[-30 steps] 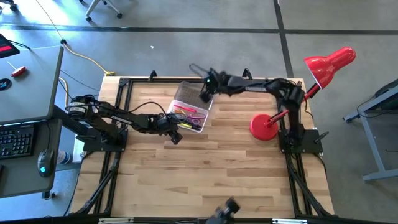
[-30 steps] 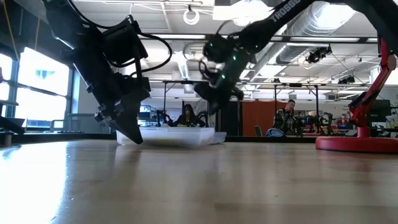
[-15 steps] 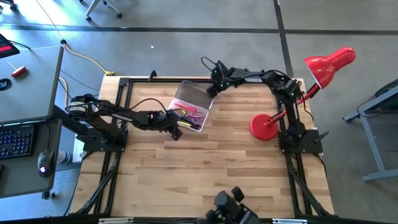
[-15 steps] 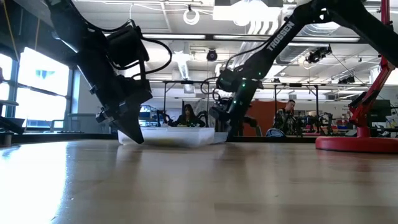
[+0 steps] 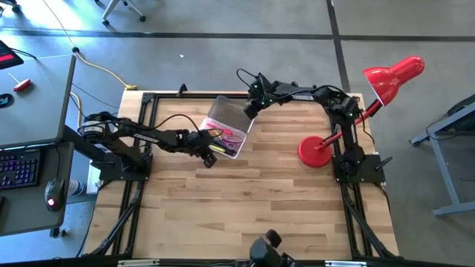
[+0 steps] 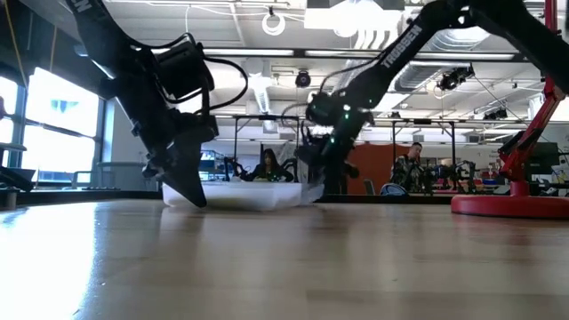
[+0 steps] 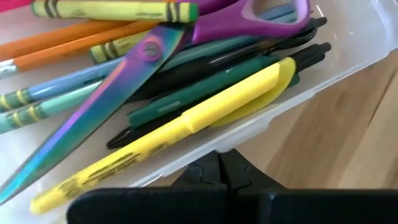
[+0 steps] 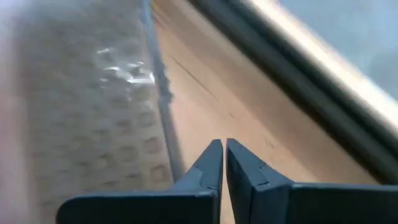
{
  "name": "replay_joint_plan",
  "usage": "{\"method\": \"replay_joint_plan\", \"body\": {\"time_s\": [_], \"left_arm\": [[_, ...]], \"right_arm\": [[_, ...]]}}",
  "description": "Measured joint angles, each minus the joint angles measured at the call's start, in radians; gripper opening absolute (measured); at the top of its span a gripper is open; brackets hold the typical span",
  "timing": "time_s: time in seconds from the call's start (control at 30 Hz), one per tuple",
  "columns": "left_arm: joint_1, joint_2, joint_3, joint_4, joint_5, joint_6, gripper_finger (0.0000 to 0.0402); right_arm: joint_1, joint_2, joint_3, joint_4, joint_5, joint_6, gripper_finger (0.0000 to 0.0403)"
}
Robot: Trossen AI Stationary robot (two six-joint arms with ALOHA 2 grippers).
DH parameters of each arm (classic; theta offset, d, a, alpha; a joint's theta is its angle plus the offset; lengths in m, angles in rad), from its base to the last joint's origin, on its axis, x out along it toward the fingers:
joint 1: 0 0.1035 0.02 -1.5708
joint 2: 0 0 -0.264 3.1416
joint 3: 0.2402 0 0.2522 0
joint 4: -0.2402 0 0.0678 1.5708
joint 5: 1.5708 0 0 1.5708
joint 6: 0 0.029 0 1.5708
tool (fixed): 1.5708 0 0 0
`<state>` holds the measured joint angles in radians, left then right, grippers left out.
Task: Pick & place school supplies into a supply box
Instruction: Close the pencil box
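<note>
**Wooden table with both grippers closed at the supply box**

Wooden table point(image 5: 252, 193) carries two arms meeting at one box near its far edge. Left gripper point(image 5: 210, 158): fingers pressed together, empty, tips against the near wall of the supply box point(image 5: 226, 130), low over the wood. Right gripper point(image 5: 249, 110): fingers likewise closed on nothing, at the far-right edge of the box's raised translucent lid point(image 8: 93, 124). Inside the box, in the left wrist view, lie the purple-handled scissors point(image 7: 149, 81), a yellow pen point(image 7: 186, 127), green pens point(image 7: 205, 93), a black pen point(image 7: 217, 62), orange pencils point(image 7: 68, 40) and a yellow-green crayon point(image 7: 112, 9), heaped across one another. Red desk lamp point(image 5: 326, 144): stands near the table's right edge, apart from the box.
</note>
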<state>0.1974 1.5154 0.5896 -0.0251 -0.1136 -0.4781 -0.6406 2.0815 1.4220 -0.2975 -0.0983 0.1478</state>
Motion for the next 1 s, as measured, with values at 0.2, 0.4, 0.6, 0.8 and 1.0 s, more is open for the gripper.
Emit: {"method": "replay_joint_plan", "body": {"time_s": [0.2, 0.4, 0.6, 0.8, 1.0], "left_arm": [[0.001, 0.000, 0.001, -0.011, -0.015, 0.004, 0.0009], [0.000, 0.000, 0.001, -0.017, -0.012, 0.004, 0.0009], [0.000, 0.000, 0.001, -0.021, -0.018, 0.004, 0.0009], [0.000, 0.000, 0.001, -0.024, -0.030, 0.006, 0.0009], [0.006, -0.001, 0.009, 0.003, -0.124, 0.007, 0.0009]], "right_arm": [[0.060, -0.089, 0.006, 0.016, 0.006, -0.010, 0.0000], [0.151, -0.101, 0.006, 0.010, 0.129, -0.021, 0.0000], [0.239, -0.118, 0.006, -0.005, 0.267, 0.002, 0.0000], [0.326, -0.129, 0.008, 0.006, 0.329, 0.039, 0.0000], [0.458, -0.127, 0.008, 0.024, 0.250, 0.097, 0.0000]]}}
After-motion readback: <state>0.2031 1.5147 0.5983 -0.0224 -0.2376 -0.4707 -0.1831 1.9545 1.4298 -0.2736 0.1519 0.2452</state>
